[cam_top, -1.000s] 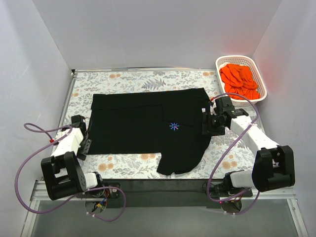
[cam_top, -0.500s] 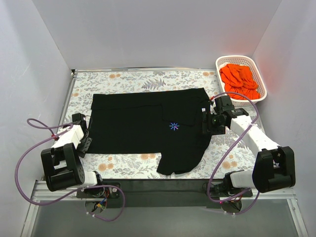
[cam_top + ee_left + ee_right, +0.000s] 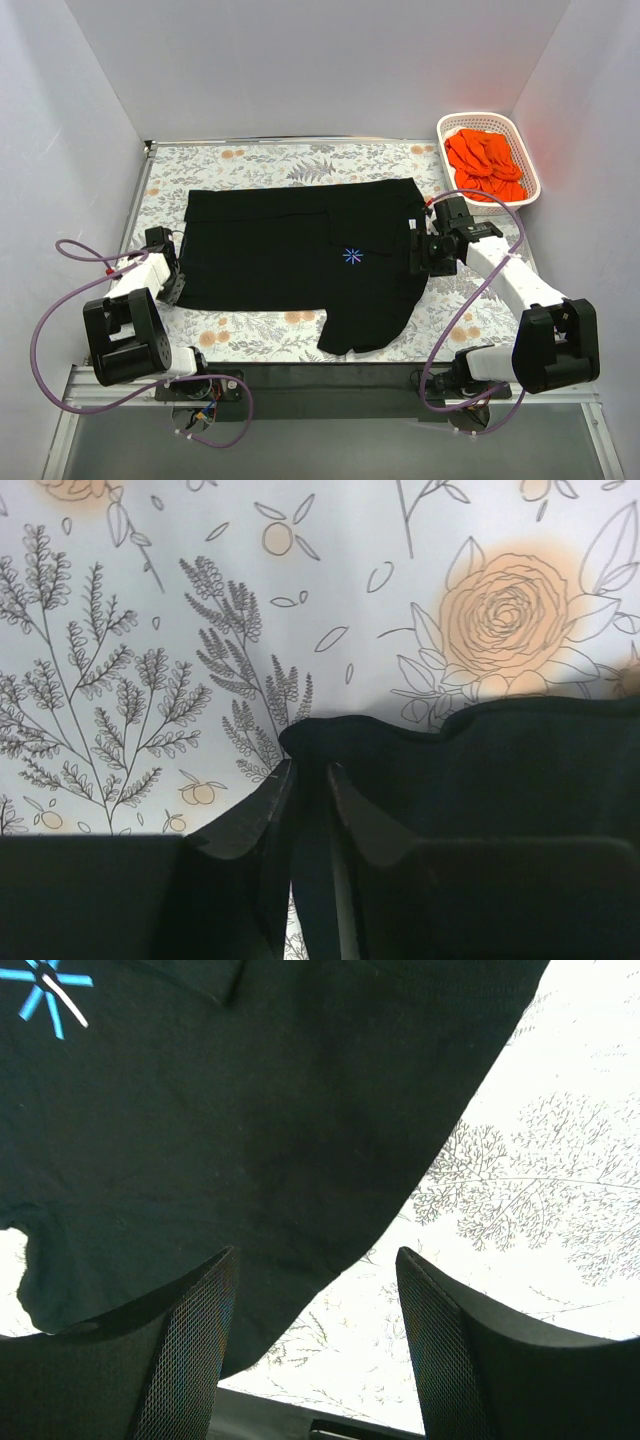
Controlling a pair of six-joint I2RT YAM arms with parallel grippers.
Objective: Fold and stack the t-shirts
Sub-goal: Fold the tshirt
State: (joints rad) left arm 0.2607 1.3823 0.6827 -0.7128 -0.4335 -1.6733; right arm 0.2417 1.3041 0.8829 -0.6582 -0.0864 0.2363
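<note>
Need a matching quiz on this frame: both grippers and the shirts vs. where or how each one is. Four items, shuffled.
1 black t-shirt
2 orange t-shirts
3 left gripper
4 right gripper

A jaws wide, above the black shirt's right edge
B in the white basket
C spread on the table
D pinched on the black shirt's left edge

Pairs: 1-C, 2-B, 3-D, 4-A
</note>
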